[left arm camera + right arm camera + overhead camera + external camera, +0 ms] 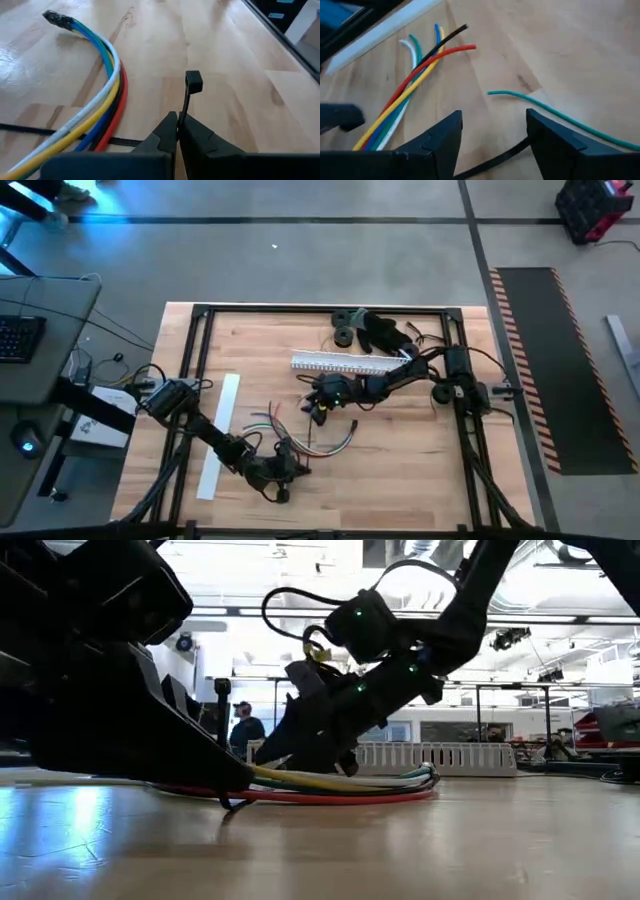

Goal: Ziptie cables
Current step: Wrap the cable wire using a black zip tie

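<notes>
1. Far left of high view: white flat strip (219, 436) lying lengthwise on the wooden worktop (400, 470), just beside the left arm.
2. Left end effector (285, 470) low over the worktop near its front edge, left of centre. Left wrist view: fingers pressed together, pinching a thin black zip tie (188, 95) whose square head stands up above the fingertips; not legible from above.
3. Cables (300, 435) loose on the worktop between the two end effectors, curving from near the left one toward the centre. High view gives only thin coloured lines; left wrist view resolves blue, white, yellow, black and red strands (102, 115) running side by side, with a black strap passing beneath them.
4. Low view: cables (340, 785) flat on the worktop, bundle bending round at its right end, red lowest, yellow and green above.
5. Right end effector (322, 408) hanging just above the worktop at centre, beside the cables. Right wrist view: fingers spread wide, nothing between them; fanned free ends of the cables (427, 55) ahead, one separate green wire (555, 112) apart, and a black strap crossing below the fingers.
6. White slotted duct (340, 363) behind the right end effector; upright comb-like wall seen in low view (440, 758).
7. Black round parts (360, 328) at the worktop's far edge.
8. Low view only: a person (243, 728) in the room beyond.
</notes>
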{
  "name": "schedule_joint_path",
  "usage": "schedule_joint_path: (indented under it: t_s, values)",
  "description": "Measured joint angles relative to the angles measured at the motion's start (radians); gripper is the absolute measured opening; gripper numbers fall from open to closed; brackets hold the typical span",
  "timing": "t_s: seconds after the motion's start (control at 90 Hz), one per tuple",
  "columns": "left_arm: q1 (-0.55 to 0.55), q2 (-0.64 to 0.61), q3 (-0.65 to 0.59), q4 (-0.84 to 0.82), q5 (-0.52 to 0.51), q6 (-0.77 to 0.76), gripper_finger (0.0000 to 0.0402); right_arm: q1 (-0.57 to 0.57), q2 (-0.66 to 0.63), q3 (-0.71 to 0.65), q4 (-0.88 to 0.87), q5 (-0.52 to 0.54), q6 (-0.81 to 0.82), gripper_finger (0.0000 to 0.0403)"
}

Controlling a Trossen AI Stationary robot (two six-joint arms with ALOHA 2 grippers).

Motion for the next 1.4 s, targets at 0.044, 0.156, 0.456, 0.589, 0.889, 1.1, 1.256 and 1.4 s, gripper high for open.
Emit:
schedule_joint_path:
  t_s: [0.044,0.156,0.456,0.589,0.889,1.1,1.256,1.4]
  values:
    - [0.0,0.0,0.0,-0.001,-0.009,-0.002,0.0,0.001,0.0,0.001,-0.001,-0.014,-0.004,0.0204]
    - [0.0,0.0,0.0,-0.006,-0.014,-0.024,0.0,0.012,0.0,0.001,0.0,-0.057,-0.043,0.0194]
    - [-0.001,0.0,0.0,-0.008,-0.034,-0.025,0.0,0.095,0.006,-0.003,0.048,0.125,-0.155,0.0105]
    - [-0.002,0.0,0.0,-0.008,-0.028,-0.024,0.0,0.117,0.008,-0.004,0.073,0.209,-0.197,0.0033]
    - [-0.002,0.0,0.0,0.03,0.061,-0.027,0.0,0.205,0.009,-0.004,0.092,0.363,-0.363,0.0001]
    - [-0.002,-0.026,-0.009,0.068,0.151,-0.02,0.0,0.311,0.009,-0.003,0.093,0.578,-0.53,0.0]
    - [-0.001,-0.047,-0.05,0.155,0.178,-0.007,0.0,0.374,0.007,-0.001,0.103,0.699,-0.662,0.0]
    - [0.015,-0.047,-0.094,0.292,0.209,0.008,0.0,0.42,0.005,0.0,0.111,0.792,-0.767,0.0]
